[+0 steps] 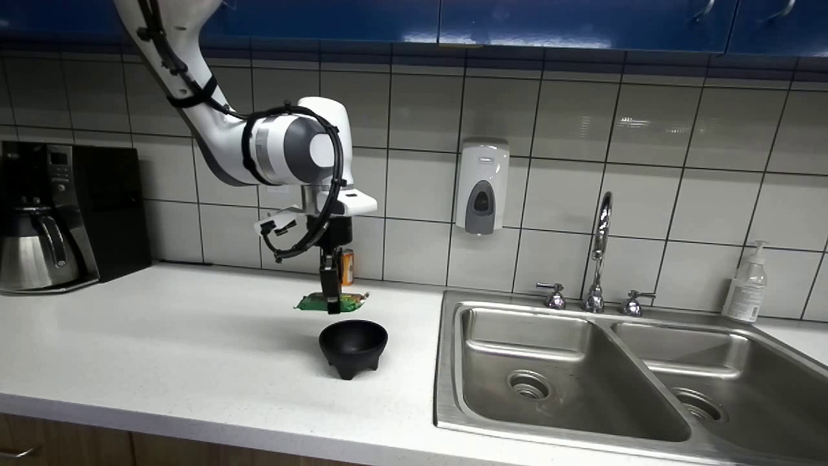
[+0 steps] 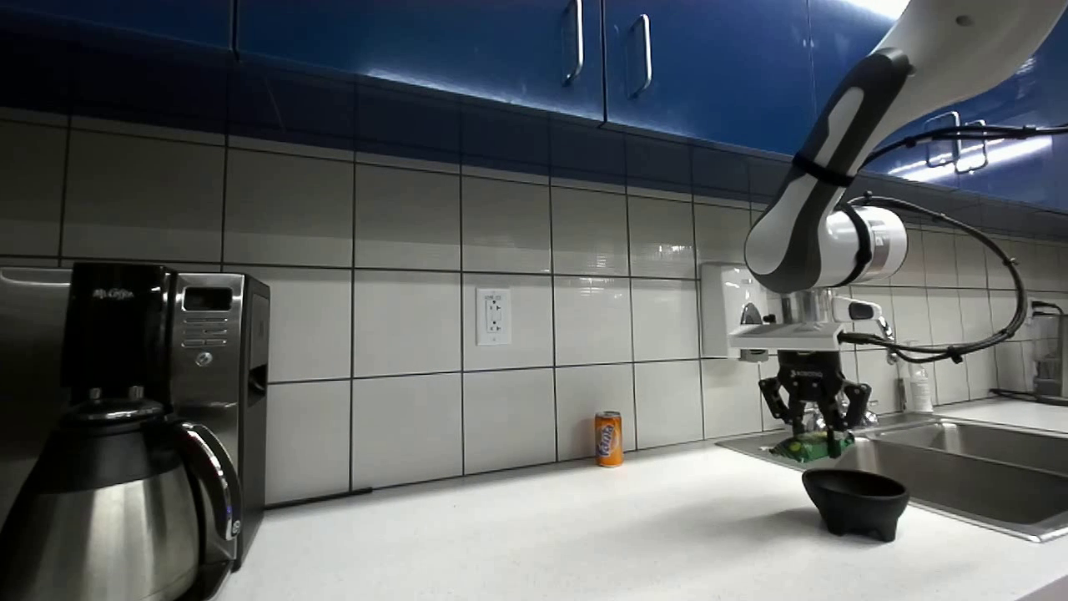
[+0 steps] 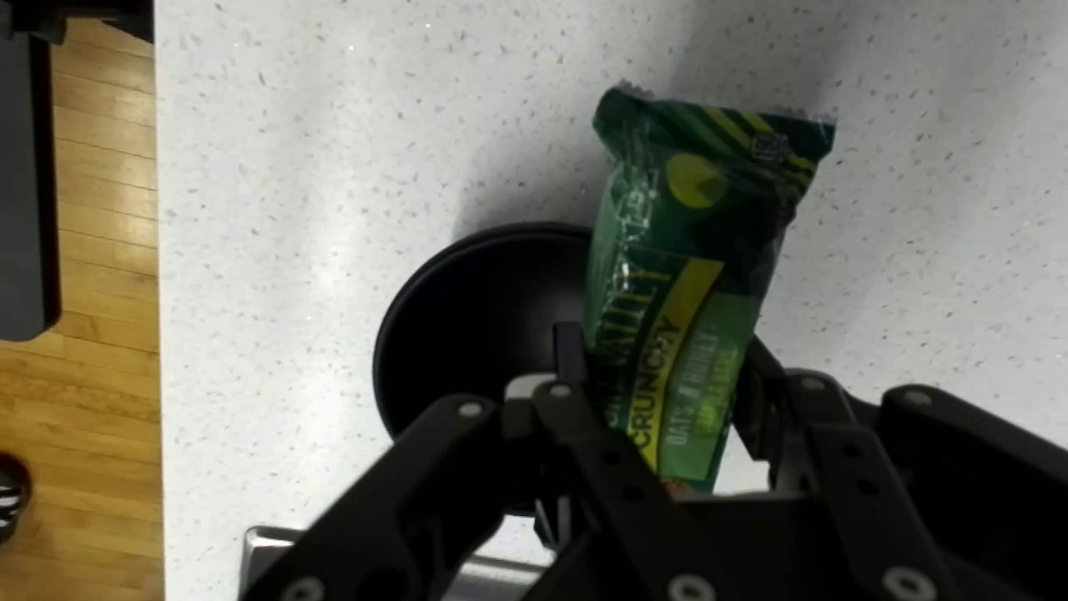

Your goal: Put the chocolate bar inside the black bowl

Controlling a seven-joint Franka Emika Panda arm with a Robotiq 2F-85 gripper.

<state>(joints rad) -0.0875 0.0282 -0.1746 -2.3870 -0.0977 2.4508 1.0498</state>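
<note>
The granola bar in its green wrapper (image 1: 352,302) is held above the counter; it also shows in an exterior view (image 2: 803,448) and in the wrist view (image 3: 692,292). My gripper (image 1: 333,305) is shut on it, with one finger on each long side, as the wrist view shows (image 3: 663,376). The black bowl (image 1: 353,353) stands upright on the counter, below and slightly to one side of the bar; it also shows in an exterior view (image 2: 857,505). In the wrist view the bar and fingers cover part of the bowl (image 3: 476,325). I see nothing in its visible part.
A steel double sink (image 1: 446,362) with a faucet (image 1: 601,252) lies beside the bowl. An orange can (image 2: 609,439) stands by the tiled wall. A coffee maker (image 2: 213,351) stands farther along. A soap dispenser (image 1: 482,188) hangs on the wall.
</note>
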